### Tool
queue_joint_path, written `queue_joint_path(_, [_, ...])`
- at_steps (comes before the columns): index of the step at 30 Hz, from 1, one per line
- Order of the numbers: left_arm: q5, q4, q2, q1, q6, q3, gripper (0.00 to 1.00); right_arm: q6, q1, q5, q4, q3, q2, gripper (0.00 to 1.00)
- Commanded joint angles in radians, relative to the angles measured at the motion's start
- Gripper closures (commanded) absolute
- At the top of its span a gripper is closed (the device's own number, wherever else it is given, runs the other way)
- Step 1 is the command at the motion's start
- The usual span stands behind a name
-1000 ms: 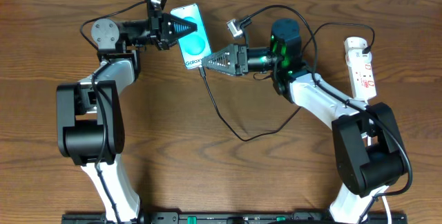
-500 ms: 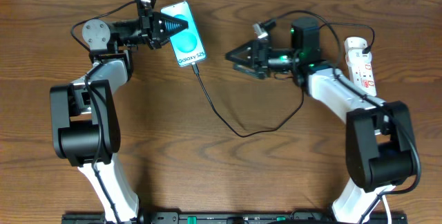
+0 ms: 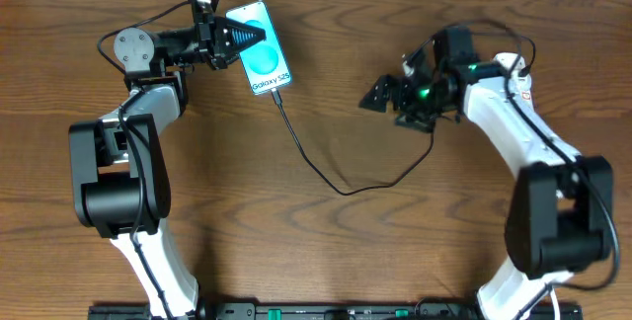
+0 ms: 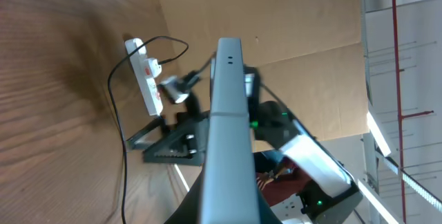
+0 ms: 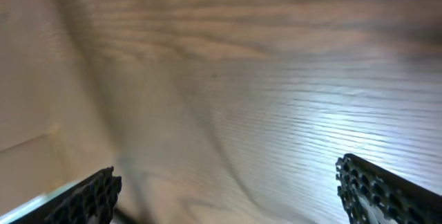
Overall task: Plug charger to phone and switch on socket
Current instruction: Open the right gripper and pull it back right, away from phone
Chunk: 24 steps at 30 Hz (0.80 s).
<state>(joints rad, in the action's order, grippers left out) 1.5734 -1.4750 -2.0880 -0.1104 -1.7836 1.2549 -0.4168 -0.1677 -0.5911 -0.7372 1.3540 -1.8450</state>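
The phone (image 3: 267, 63), its screen lit teal and white, is left of the middle, near the table's far edge, with my left gripper (image 3: 255, 36) shut on its upper part. In the left wrist view the phone (image 4: 228, 99) shows edge-on, rising from between the jaws of the left gripper (image 4: 225, 207). The charger (image 3: 314, 167), a thin black cable, has its tip in the phone's lower end and loops across the table toward the right. My right gripper (image 3: 369, 98) hovers open and empty right of the middle; its fingers (image 5: 378, 189) frame blurred bare wood. The socket (image 3: 508, 61) lies at the far right, mostly hidden by the right arm.
The white power strip (image 4: 146, 79) with its cords also shows in the left wrist view, past the right gripper (image 4: 176, 144). A cardboard wall (image 4: 297, 23) stands beyond the table's far edge.
My right gripper has let go by the phone's lower end and pulled back to the right toward the socket, staying open. The left gripper has shifted the phone slightly left.
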Motion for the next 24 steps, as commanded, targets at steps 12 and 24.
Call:
queue_joint_path(12, [-0.001,-0.015,0.005,-0.003,0.093,-0.092,0.93,0.029,-0.004,0.273,-0.170,0.039,0.496,0.01])
queue_joint_path(24, [-0.003,0.170,0.000,-0.004,0.272,-0.169,0.92,0.029,-0.008,0.304,-0.255,0.039,0.578,0.01])
